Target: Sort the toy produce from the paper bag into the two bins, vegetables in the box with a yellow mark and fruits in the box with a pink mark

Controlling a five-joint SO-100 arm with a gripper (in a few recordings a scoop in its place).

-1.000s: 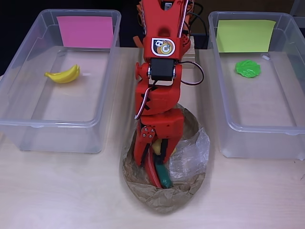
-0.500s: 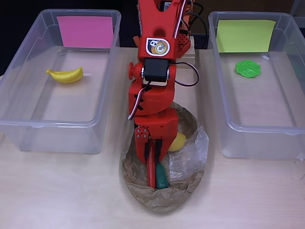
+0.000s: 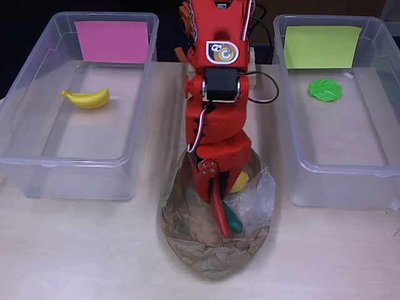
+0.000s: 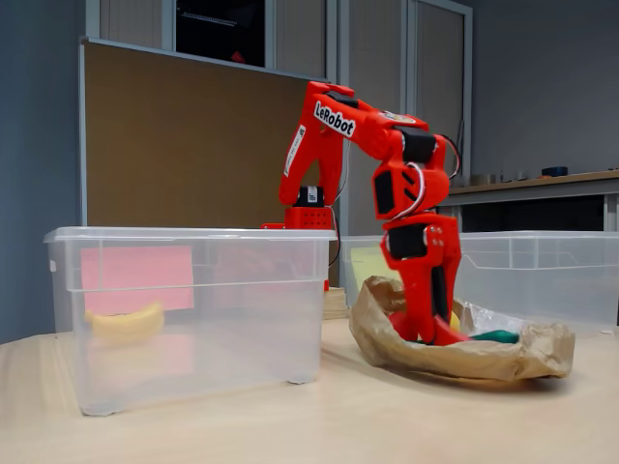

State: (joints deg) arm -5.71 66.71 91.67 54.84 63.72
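The red arm (image 3: 215, 94) reaches forward from its base and bends steeply down, wrist pointing into the crumpled paper bag (image 3: 212, 250) on the surface (image 3: 81, 250). Its fingers (image 3: 224, 220) sit inside the bag closed on a red toy chili pepper, a dark green toy vegetable (image 3: 234, 220) just beside it. A yellow toy (image 3: 240, 182) lies beside the wrist. The banana (image 3: 86, 98) rests in the pink-marked bin (image 3: 37, 94), a green leafy toy (image 3: 325, 90) in the yellow-marked bin (image 3: 375, 169)
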